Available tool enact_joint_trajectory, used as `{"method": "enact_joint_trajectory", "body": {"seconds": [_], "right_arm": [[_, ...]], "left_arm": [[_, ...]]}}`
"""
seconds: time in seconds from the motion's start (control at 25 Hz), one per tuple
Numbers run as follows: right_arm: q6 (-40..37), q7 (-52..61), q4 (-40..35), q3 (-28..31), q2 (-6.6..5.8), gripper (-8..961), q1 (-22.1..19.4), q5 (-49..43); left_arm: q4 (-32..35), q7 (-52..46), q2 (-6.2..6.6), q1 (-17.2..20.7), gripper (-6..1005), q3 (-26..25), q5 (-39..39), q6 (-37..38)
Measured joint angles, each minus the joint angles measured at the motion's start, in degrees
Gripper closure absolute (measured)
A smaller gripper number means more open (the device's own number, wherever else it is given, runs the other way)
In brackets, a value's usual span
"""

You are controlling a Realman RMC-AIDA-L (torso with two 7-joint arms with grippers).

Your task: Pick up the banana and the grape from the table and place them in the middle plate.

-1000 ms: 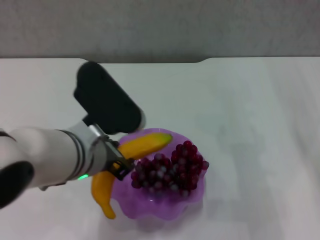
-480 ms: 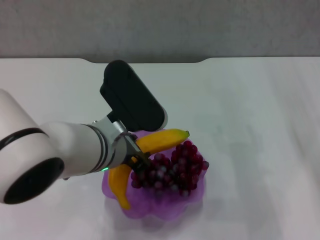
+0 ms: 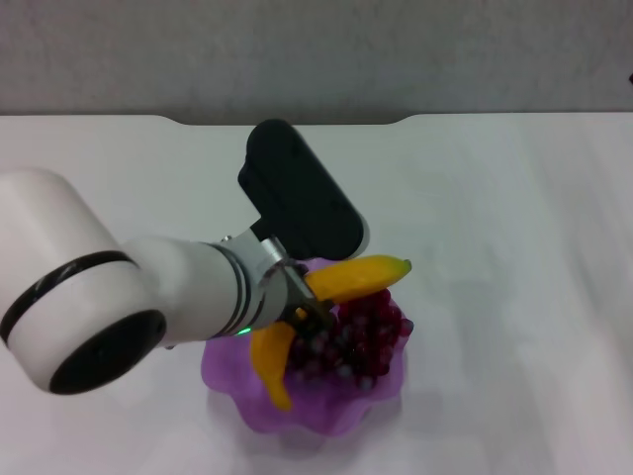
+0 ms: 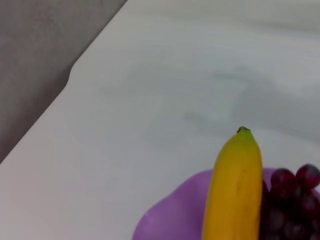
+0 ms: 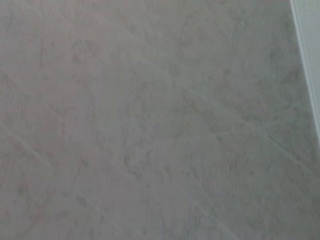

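Observation:
My left gripper is shut on the middle of the yellow banana, holding it over the purple scalloped middle plate. The banana's stem tip points to the right, and its other end hangs down over the plate's left half. The dark red grape bunch lies in the plate, partly under the banana. In the left wrist view the banana runs beside the grape bunch above the plate. The right gripper is out of view.
The white table spreads around the plate, with a shallow notch in its far edge. A grey floor fills the right wrist view. My bulky left arm covers the table's near left.
My left arm has swung to the right with the banana. The banana has gone from hanging off the plate's left rim to hanging over the plate with its stem end above the grapes.

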Motion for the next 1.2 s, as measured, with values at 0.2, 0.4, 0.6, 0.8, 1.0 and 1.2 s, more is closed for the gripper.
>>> {"method": "enact_joint_trajectory", "body": {"seconds": [0.2, 0.4, 0.6, 0.8, 1.0, 1.2], "right_arm": [[0.0, 0.0, 0.0, 0.0, 0.0, 69, 0.1, 0.0], [0.0, 0.0, 0.0, 0.0, 0.0, 69, 0.1, 0.0], [0.0, 0.1, -0.1, 0.0, 0.0, 69, -0.1, 0.0], [0.0, 0.2, 0.0, 0.0, 0.0, 69, -0.2, 0.0], [0.0, 0.0, 0.0, -0.1, 0.0, 68, -0.1, 0.0], [0.0, -0.1, 0.0, -0.1, 0.0, 68, -0.1, 0.0]], "left_arm": [[-2.0, -0.8, -0.02, -2.1, 478, 0.1, -0.3, 2.1], [-7.0, -3.1, -0.06, -5.1, 468, 0.2, 0.2, 3.6], [-8.1, -3.9, 0.06, -5.2, 408, 0.1, 0.4, 5.9], [-5.6, -6.2, 0.12, -3.6, 348, -0.3, 3.8, 6.0], [-3.4, -12.6, 0.0, -2.5, 296, 1.6, 12.5, 5.6], [-1.4, -14.7, 0.27, -0.7, 180, 2.1, 13.1, 8.0]]}}
